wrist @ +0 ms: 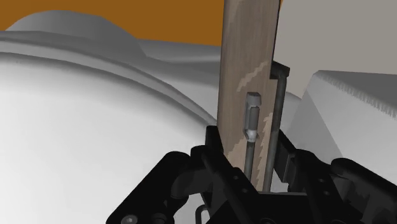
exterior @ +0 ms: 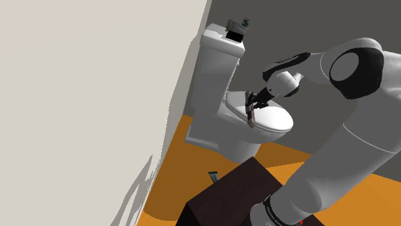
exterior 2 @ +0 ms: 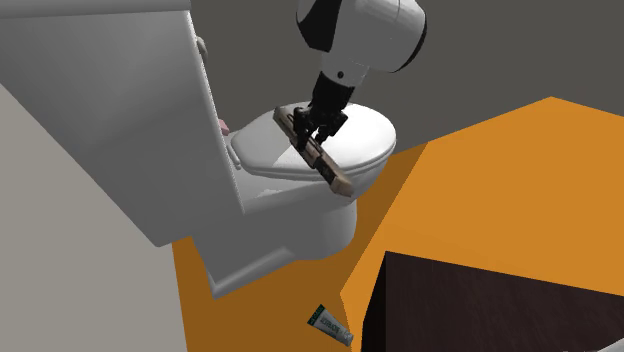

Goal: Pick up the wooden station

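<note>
The station, a narrow wood board w/ a small grey metal peg and rod on one face, is clasped near its middle between the fingers of the gripper. It is held slanted over the closed white lid of the toilet, one end reaching past the lid's rim in the 2nd ext. view. Whether it touches the lid cannot be told.

In the wrist view the station is seen running away from the gripper, jaws narrowed on it, w/ the white lid beneath.

In the shoulder view the station hangs from the gripper above the lid. A small dark item is seen on the tank.

An orange floor is seen below. A small tube lies on it, between toilet and the dark stand. A pale wall is seen at the shoulder view's left.
</note>
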Motion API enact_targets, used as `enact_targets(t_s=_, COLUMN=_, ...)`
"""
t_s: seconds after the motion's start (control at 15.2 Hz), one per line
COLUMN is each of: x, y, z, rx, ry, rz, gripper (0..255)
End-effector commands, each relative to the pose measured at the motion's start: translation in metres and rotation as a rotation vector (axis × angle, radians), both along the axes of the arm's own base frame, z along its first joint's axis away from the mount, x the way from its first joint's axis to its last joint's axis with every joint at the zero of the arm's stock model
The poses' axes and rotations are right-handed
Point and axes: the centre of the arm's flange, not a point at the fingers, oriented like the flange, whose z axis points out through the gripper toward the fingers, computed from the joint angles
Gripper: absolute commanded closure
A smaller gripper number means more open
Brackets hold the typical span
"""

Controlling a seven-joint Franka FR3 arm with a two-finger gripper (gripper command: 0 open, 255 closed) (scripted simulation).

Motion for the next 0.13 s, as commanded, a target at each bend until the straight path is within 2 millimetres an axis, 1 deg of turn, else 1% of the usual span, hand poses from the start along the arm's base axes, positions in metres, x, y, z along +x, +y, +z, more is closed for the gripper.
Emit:
enact_targets(t_s=0.0, x=0.0001, y=-0.0009, z=0.0065, rx=0.0, ry=0.0, rz=0.0, gripper=255)
enact_targets(t_s=0.07, x=0.0001, y=-0.0009, z=0.0065, rx=0.0, ry=0.0, rz=0.0, gripper=255)
